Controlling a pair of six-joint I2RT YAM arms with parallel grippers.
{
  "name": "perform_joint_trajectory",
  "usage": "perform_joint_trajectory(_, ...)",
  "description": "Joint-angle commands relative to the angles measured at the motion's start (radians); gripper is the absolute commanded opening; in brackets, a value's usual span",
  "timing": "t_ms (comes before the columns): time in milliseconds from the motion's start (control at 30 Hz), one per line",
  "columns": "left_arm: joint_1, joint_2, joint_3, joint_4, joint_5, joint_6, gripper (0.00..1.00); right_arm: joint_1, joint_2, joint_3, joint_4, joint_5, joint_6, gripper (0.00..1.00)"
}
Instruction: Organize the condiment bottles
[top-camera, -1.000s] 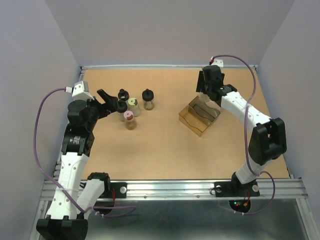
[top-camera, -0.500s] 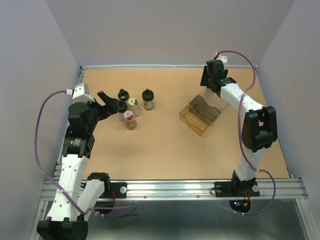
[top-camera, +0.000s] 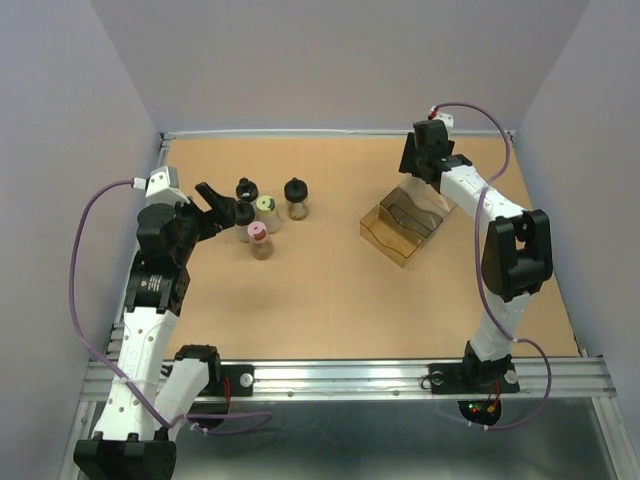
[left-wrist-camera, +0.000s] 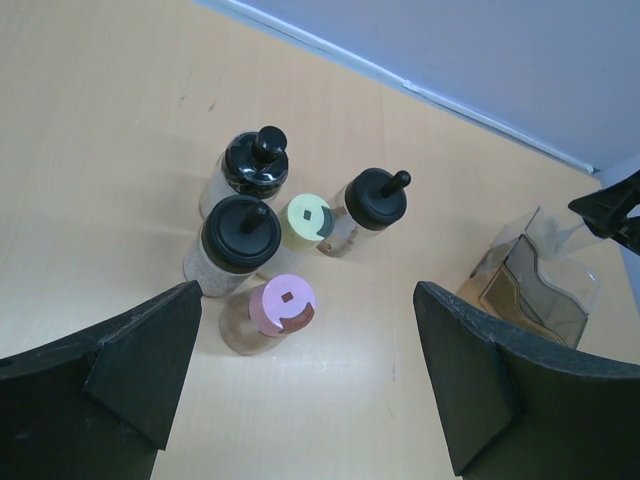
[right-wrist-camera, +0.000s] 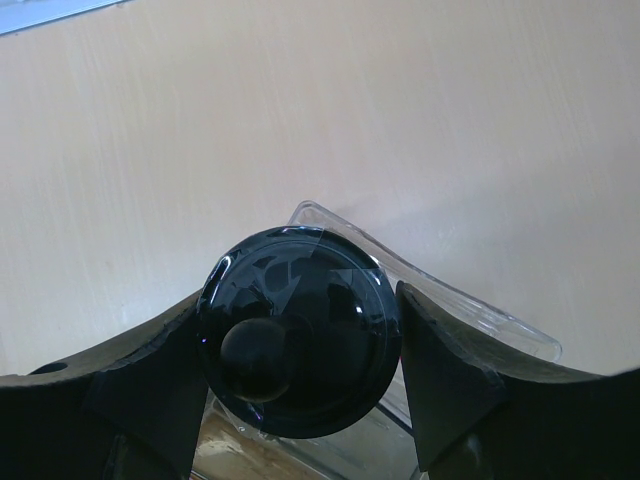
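Observation:
Five condiment bottles stand in a cluster at the table's left: three with black caps (top-camera: 246, 188) (top-camera: 243, 212) (top-camera: 296, 190), one yellow-green (top-camera: 266, 204), one pink (top-camera: 258, 232). The left wrist view shows them as black (left-wrist-camera: 256, 165) (left-wrist-camera: 240, 232) (left-wrist-camera: 375, 197), yellow-green (left-wrist-camera: 306, 218) and pink (left-wrist-camera: 284, 303). My left gripper (top-camera: 218, 200) (left-wrist-camera: 310, 380) is open and empty, just left of the cluster. My right gripper (top-camera: 425, 165) (right-wrist-camera: 298, 345) is shut on a sixth black-capped bottle (right-wrist-camera: 298, 345), held over the far end of the amber box (top-camera: 400, 228).
The amber-tinted clear box (right-wrist-camera: 450, 300) (left-wrist-camera: 540, 275) lies right of centre, angled to the table edges. Grey walls close the table at the back and sides. Bare tabletop (top-camera: 330, 290) lies between the bottle cluster and the box.
My right gripper has moved down and toward the back wall with the black-capped bottle, and is still moving. The left arm has barely moved.

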Motion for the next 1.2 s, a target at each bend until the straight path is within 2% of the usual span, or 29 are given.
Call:
perform_joint_trajectory(0,-0.003,0.003,0.027,0.029,0.003,0.019,0.98,0.002,-0.007,0.004,0.064,-0.027,0.009,0.0)
perform_joint_trajectory(133,-0.003,0.006,0.03,0.028,0.003,0.023,0.98,0.002,0.038,-0.004,0.069,-0.045,0.023,0.02)
perform_joint_trajectory(300,-0.003,0.003,0.03,0.02,-0.01,0.029,0.98,0.002,0.058,-0.05,0.104,-0.054,0.039,0.13)
perform_joint_trajectory(333,-0.003,0.003,0.027,0.021,-0.01,0.029,0.98,0.002,0.058,-0.059,0.122,-0.059,0.035,0.23)
perform_joint_trajectory(400,-0.003,0.003,0.026,0.021,-0.011,0.027,0.98,0.0,0.056,-0.077,0.135,-0.057,0.03,0.32)
perform_joint_trajectory(433,-0.003,0.003,0.024,0.021,-0.01,0.027,0.98,0.002,0.056,-0.079,0.142,-0.056,0.023,0.41)
perform_joint_trajectory(533,-0.003,0.003,0.023,0.023,-0.01,0.024,0.98,0.002,0.055,-0.084,0.145,-0.056,0.013,0.52)
perform_joint_trajectory(567,-0.003,0.003,0.024,0.023,-0.01,0.026,0.98,0.002,0.046,-0.084,0.147,-0.051,0.012,0.65)
perform_joint_trajectory(633,-0.003,0.004,0.024,0.021,-0.013,0.024,0.98,0.002,0.026,-0.094,0.147,-0.039,0.012,0.81)
perform_joint_trajectory(667,-0.003,0.001,0.024,0.023,-0.013,0.026,0.98,0.002,-0.006,-0.097,0.145,-0.032,0.012,1.0)
perform_joint_trajectory(767,-0.003,0.001,0.026,0.021,-0.019,0.024,0.98,0.002,-0.069,-0.123,0.144,-0.021,-0.005,1.0)
perform_joint_trajectory(900,-0.003,0.003,0.02,0.026,-0.026,0.018,0.99,0.002,-0.247,-0.186,0.123,0.002,-0.005,1.0)
perform_joint_trajectory(1000,-0.001,0.007,0.016,0.029,-0.031,0.009,0.99,0.002,-0.356,-0.214,0.078,-0.072,-0.008,1.0)
perform_joint_trajectory(1033,-0.003,0.007,0.016,0.028,-0.034,0.006,0.99,0.002,-0.381,-0.225,0.067,-0.131,-0.034,1.0)
perform_joint_trajectory(1167,-0.003,0.013,0.015,0.035,-0.048,-0.005,0.99,0.005,-0.462,-0.263,0.046,-0.605,-0.112,1.0)
